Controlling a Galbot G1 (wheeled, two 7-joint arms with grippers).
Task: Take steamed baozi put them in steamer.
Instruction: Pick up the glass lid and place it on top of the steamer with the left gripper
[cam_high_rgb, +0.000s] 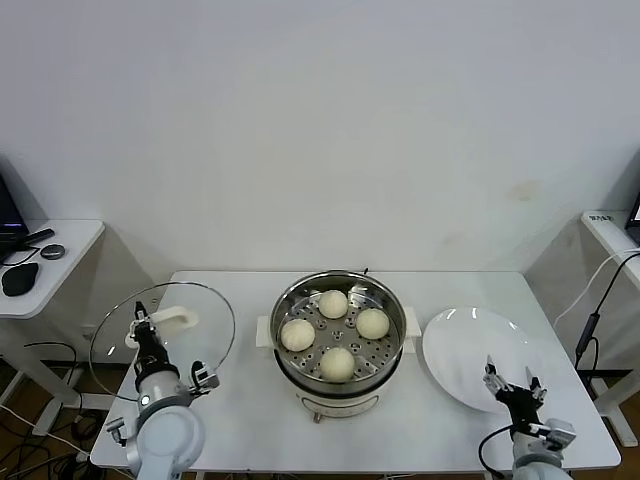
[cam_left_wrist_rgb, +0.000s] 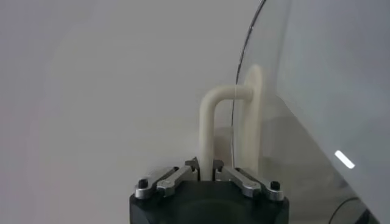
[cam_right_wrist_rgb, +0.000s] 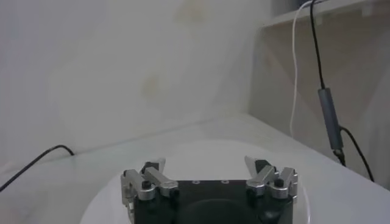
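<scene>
Four steamed baozi (cam_high_rgb: 334, 333) sit on the perforated tray inside the steamer (cam_high_rgb: 383, 366), spaced in a diamond, none touching; the pot stands at the middle of the white counter (cam_high_rgb: 250, 410). Head view: my left gripper (cam_high_rgb: 143, 325) is raised over the counter's left edge, fingers clamped on the white handle (cam_high_rgb: 175, 320) of the glass lid (cam_high_rgb: 205, 345), which hangs tilted, well left of the steamer and clear of it. My right gripper (cam_high_rgb: 512, 383) hovers low over the near rim of the white plate (cam_high_rgb: 460, 345), which lies just right of the steamer. A side desk (cam_high_rgb: 70, 240) at far left carries a dark mouse (cam_high_rgb: 18, 279) and a small round object I cannot make out. Left wrist view: my fingers (cam_left_wrist_rgb: 177, 176) are pressed together on the lower leg of the curved white handle (cam_left_wrist_rgb: 210, 125); its upper end joins a white disc (cam_left_wrist_rgb: 253, 122) set against the lid's glass (cam_left_wrist_rgb: 329, 85), and the rim arcs away beyond. Right wrist view: my fingers (cam_right_wrist_rgb: 150, 175) stand wide apart with nothing between them, the white plate (cam_right_wrist_rgb: 201, 155) spread right beneath, a black cable (cam_right_wrist_rgb: 36, 161) trailing across the counter beyond, more cables hanging off to one side.
</scene>
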